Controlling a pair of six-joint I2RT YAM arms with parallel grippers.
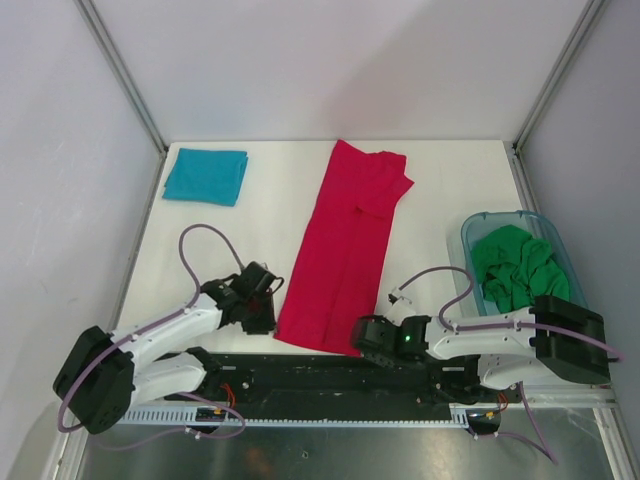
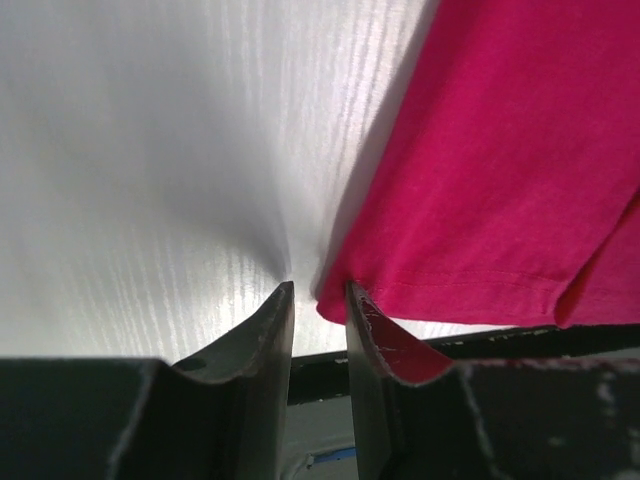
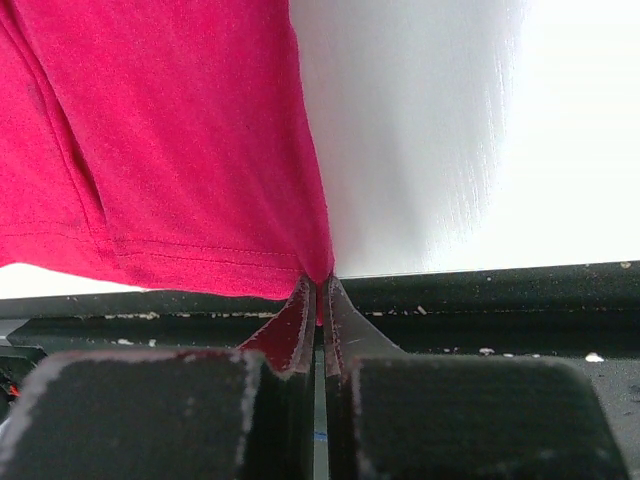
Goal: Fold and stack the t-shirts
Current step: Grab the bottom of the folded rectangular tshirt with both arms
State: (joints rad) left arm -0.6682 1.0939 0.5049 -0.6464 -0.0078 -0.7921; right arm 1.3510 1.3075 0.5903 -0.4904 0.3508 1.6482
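The crimson-red t-shirt (image 1: 345,240) lies folded into a long strip down the middle of the white table. My left gripper (image 1: 268,322) sits at its near left corner. In the left wrist view the left gripper (image 2: 318,290) is open, with the shirt's hem corner (image 2: 335,298) just inside the tips, against the right finger. My right gripper (image 1: 357,342) is at the near right corner, and the right wrist view shows the gripper (image 3: 320,283) shut on the red hem (image 3: 200,262). The teal-blue t-shirt (image 1: 205,176) lies folded at the back left. The bright green t-shirt (image 1: 515,265) lies crumpled in a tub.
The see-through blue-green plastic tub (image 1: 468,238) stands at the right edge of the table. The black base rail (image 1: 330,375) runs along the near edge, just behind both grippers, and shows in both wrist views (image 2: 500,340) (image 3: 500,300). Grey walls enclose the table on three sides.
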